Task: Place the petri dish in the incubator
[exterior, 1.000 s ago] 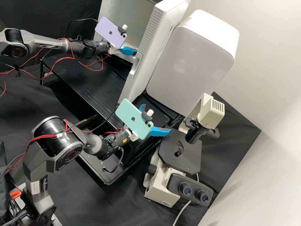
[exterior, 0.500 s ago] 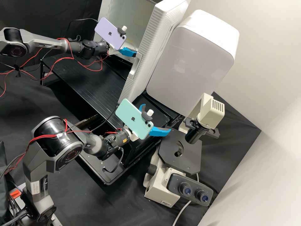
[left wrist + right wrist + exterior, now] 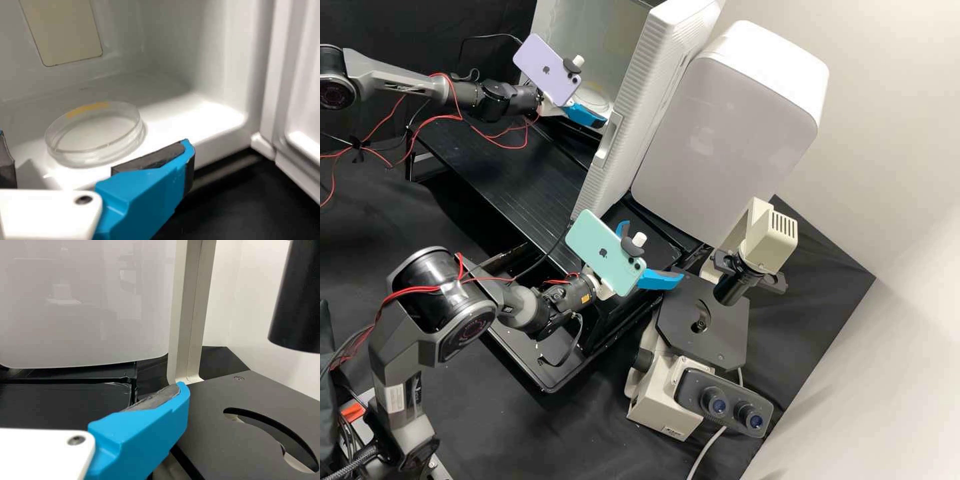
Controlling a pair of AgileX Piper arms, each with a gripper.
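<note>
The petri dish is set flat on the white floor of the incubator, just inside the open door, so the placement is judged done. The left gripper is held at the chamber mouth, spread wide and empty, with the dish lying free beyond it. The right gripper, likewise spread and empty, is parked beside the microscope stage, presumably to be kept out of the way.

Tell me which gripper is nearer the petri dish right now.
Left. The left gripper sits just in front of the petri dish, at the incubator opening, not touching it. The right gripper is far off, beside the microscope stage.
</note>
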